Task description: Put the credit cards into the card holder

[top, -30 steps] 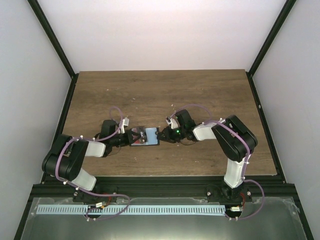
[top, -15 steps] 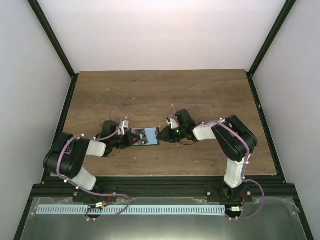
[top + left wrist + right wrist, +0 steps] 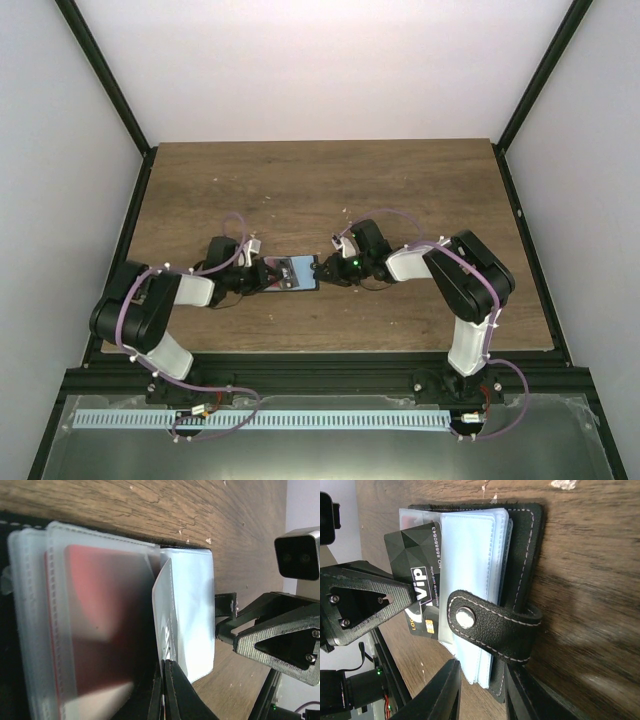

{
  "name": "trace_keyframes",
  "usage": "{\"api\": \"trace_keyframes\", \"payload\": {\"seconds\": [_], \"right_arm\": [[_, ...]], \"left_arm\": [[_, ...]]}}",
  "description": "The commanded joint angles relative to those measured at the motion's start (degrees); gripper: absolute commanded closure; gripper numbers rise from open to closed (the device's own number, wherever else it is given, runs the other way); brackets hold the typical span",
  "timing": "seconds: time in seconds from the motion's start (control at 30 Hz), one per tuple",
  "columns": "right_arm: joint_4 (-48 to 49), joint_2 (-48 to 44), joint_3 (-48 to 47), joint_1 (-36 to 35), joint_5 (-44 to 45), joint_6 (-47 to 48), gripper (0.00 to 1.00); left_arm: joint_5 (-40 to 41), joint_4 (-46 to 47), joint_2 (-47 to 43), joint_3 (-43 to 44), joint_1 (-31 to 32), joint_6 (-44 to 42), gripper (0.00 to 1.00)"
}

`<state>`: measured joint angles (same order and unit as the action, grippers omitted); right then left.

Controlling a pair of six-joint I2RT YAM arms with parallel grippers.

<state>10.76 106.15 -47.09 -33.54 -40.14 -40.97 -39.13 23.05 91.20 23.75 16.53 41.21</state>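
The black card holder (image 3: 300, 272) lies open between both grippers, its clear sleeves (image 3: 470, 555) fanned and its snap strap (image 3: 490, 625) folded over them. My left gripper (image 3: 262, 275) is shut on the dark grey "VIP" card (image 3: 417, 575). The card's far edge sits at the sleeves. In the left wrist view the card is edge-on (image 3: 164, 605) above my shut gripper (image 3: 166, 680). A red card (image 3: 100, 625) sits in a sleeve there. My right gripper (image 3: 482, 680) has its jaws apart over the holder's strap end.
The holder lies on the wooden table (image 3: 330, 190), near its front. My right gripper (image 3: 275, 640) shows beyond the sleeves in the left wrist view. My left gripper (image 3: 365, 605) shows at the left of the right wrist view. Black frame posts stand at the table's sides.
My left gripper has moved a little down with the dark grey card. The right arm has not visibly moved.
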Motion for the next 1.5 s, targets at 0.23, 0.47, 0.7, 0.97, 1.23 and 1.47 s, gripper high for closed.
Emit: {"api": "trace_keyframes", "payload": {"seconds": [0.23, 0.47, 0.7, 0.97, 1.23, 1.47], "right_arm": [[0.4, 0.8, -0.8, 0.5, -0.7, 0.4, 0.74], [-0.4, 1.3, -2.1, 0.5, -0.6, 1.4, 0.74], [-2.1, 1.7, -3.3, 0.4, 0.3, 2.6, 0.74], [-3.2, 1.8, -4.0, 0.9, 1.3, 3.6, 0.75], [-3.5, 2.0, -4.2, 1.7, 1.1, 4.3, 0.76], [-3.5, 2.0, -4.2, 2.5, 0.7, 4.9, 0.76]], "left_arm": [[-0.8, -17.5, 1.8, 5.3, 0.2, -9.7, 0.96], [-1.3, -18.5, 2.5, 6.1, 0.2, -9.9, 0.96], [-1.7, -17.4, 4.0, 7.2, 1.4, -9.4, 0.96], [-1.4, -18.4, 7.4, 10.6, 2.9, -10.3, 0.96], [-1.8, -18.7, 10.3, 13.4, 4.6, -10.5, 0.96], [-1.1, -19.9, 12.4, 15.5, 6.5, -10.4, 0.95]]}}
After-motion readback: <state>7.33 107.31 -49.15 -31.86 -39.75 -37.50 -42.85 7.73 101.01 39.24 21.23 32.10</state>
